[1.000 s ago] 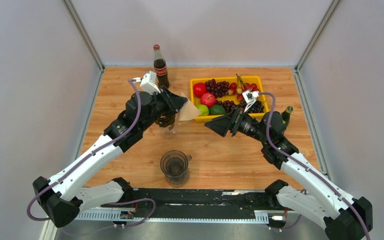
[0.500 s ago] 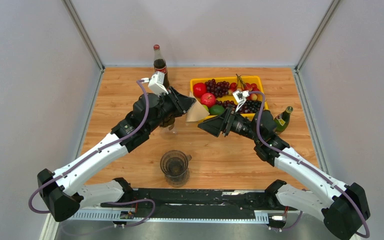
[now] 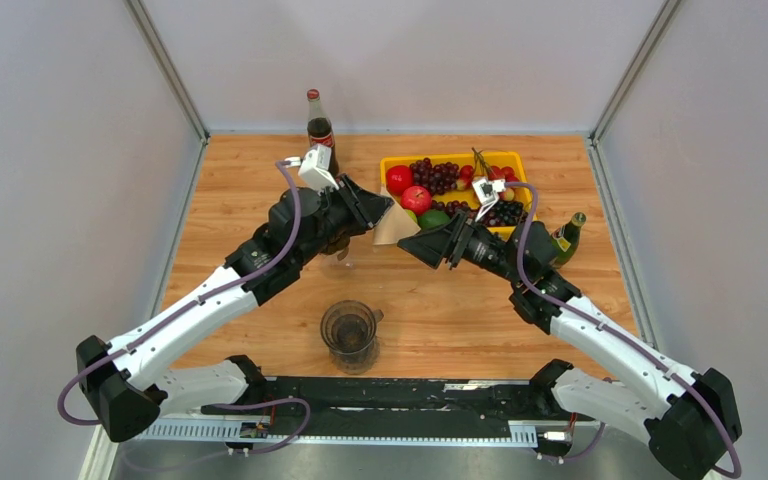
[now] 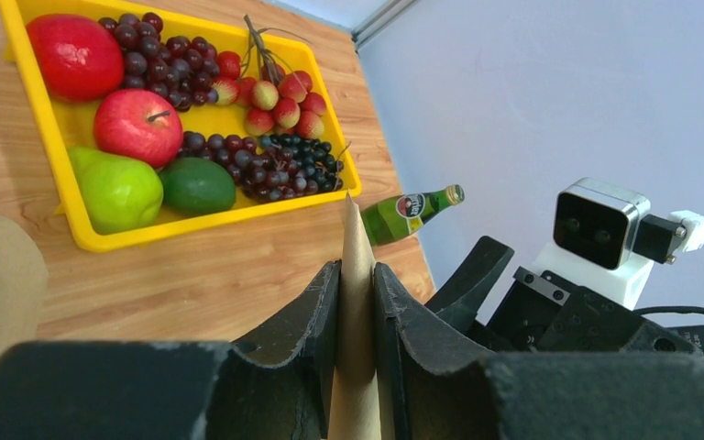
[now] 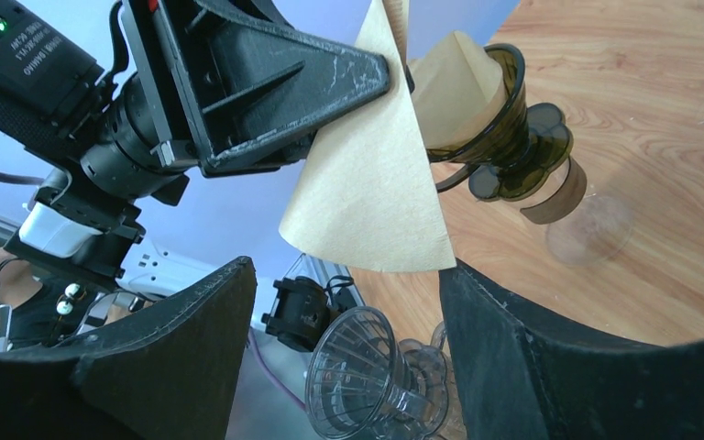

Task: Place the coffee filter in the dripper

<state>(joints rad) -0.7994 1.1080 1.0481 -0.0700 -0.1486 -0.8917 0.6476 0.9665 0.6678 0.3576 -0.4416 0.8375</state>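
My left gripper (image 3: 380,207) is shut on a brown paper coffee filter (image 3: 392,228) and holds it in the air left of the fruit tray. In the left wrist view the filter (image 4: 357,266) is pinched edge-on between the fingers. My right gripper (image 3: 410,244) is open, its jaws facing the filter's free edge (image 5: 367,192), one finger (image 5: 486,312) just under it, not touching. The clear dripper (image 3: 350,332) stands near the front edge; it also shows in the right wrist view (image 5: 371,376).
A dark dripper-shaped holder (image 5: 504,119) with more filters stands under the left arm (image 3: 338,245). A yellow fruit tray (image 3: 450,157) is at the back right, a cola bottle (image 3: 320,128) at the back, and a green bottle (image 3: 567,235) stands on the right.
My left gripper carried the filter to the right. My right gripper moved left toward it and now sits at the filter's edge, still open.
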